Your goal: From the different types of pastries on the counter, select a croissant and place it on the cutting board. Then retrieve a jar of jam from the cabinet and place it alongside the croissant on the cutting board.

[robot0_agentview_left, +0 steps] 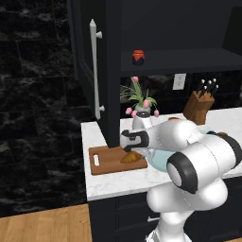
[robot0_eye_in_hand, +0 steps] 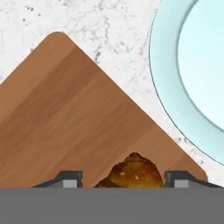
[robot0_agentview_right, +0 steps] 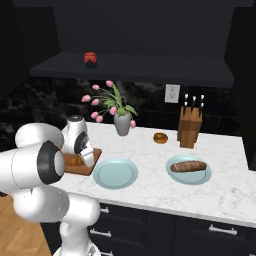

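Note:
The golden croissant (robot0_eye_in_hand: 133, 173) sits between my gripper (robot0_eye_in_hand: 124, 180) fingertips, low over the reddish cutting board (robot0_eye_in_hand: 65, 109). From the left base view my gripper (robot0_agentview_left: 128, 149) points down at the croissant (robot0_agentview_left: 132, 157) on the right part of the cutting board (robot0_agentview_left: 106, 161). The right base view has the croissant (robot0_agentview_right: 74, 160) beside my hand on the cutting board (robot0_agentview_right: 95, 153). The red jar of jam (robot0_agentview_left: 138, 57) (robot0_agentview_right: 90, 59) stands on the shelf of the cabinet (robot0_agentview_left: 85, 66), whose door is swung open. A ring pastry (robot0_agentview_right: 160, 138) and a dark loaf (robot0_agentview_right: 188, 166) lie on the counter (robot0_agentview_right: 150, 195).
An empty teal plate (robot0_agentview_right: 102, 181) (robot0_eye_in_hand: 166, 65) lies right beside the board; a second plate (robot0_agentview_right: 172, 175) holds the loaf. A vase of pink tulips (robot0_agentview_right: 122, 122) stands behind the board, and a knife block (robot0_agentview_right: 190, 127) is at the back right. The open door's white handle (robot0_agentview_left: 96, 71) hangs above the left end of the board.

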Controlling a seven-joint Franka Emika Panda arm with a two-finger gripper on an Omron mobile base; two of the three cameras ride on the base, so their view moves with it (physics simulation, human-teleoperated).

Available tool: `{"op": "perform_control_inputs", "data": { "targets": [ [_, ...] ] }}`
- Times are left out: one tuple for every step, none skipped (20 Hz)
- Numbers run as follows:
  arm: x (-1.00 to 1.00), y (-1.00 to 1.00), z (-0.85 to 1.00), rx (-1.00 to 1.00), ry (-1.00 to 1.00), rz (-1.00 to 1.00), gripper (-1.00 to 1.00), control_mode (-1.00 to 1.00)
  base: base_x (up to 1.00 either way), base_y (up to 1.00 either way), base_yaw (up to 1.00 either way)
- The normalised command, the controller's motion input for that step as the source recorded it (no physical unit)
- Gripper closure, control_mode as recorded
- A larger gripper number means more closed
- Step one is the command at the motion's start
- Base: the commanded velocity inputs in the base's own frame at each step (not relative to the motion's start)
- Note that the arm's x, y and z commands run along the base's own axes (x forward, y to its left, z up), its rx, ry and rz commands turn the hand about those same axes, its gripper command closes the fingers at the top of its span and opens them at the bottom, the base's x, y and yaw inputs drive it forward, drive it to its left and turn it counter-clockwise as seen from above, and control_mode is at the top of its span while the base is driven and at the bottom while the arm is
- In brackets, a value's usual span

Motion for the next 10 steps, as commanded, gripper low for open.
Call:
{"op": "perform_control_inputs", "data": {
  "targets": [
    [0.00, 0.14, -0.44, -0.01, 0.00, 0.01, 1.00, -1.00, 0.00, 0.00, 0.00],
    [0.00, 0.11, -0.43, 0.00, 0.00, 0.01, 1.00, -1.00, 0.00, 0.00, 0.00],
    [0.00, 0.10, -0.39, 0.00, 0.00, 0.00, 1.00, -1.00, 0.00, 0.00, 0.00],
    [0.00, 0.01, -0.37, 0.00, 0.00, 0.00, 1.00, -1.00, 0.00, 0.00, 0.00],
    [0.00, 0.00, -0.30, 0.00, 0.00, 0.00, 1.00, -1.00, 0.00, 0.00, 0.00],
    [0.00, 0.00, -0.30, 0.00, 0.00, 0.00, 1.00, -1.00, 0.00, 0.00, 0.00],
    [0.00, 0.00, -0.29, 0.00, 0.00, 0.00, 1.00, -1.00, 0.00, 0.00, 0.00],
    [0.00, 0.00, -0.29, 0.00, -0.01, 0.00, 1.00, -1.00, 0.00, 0.00, 0.00],
    [0.00, 0.00, -0.24, 0.00, 0.00, 0.00, 1.00, -1.00, 0.00, 0.00, 0.00],
    [0.00, 0.00, -0.21, 0.00, 0.00, 0.00, 1.00, -1.00, 0.00, 0.00, 0.00]
  ]
}}
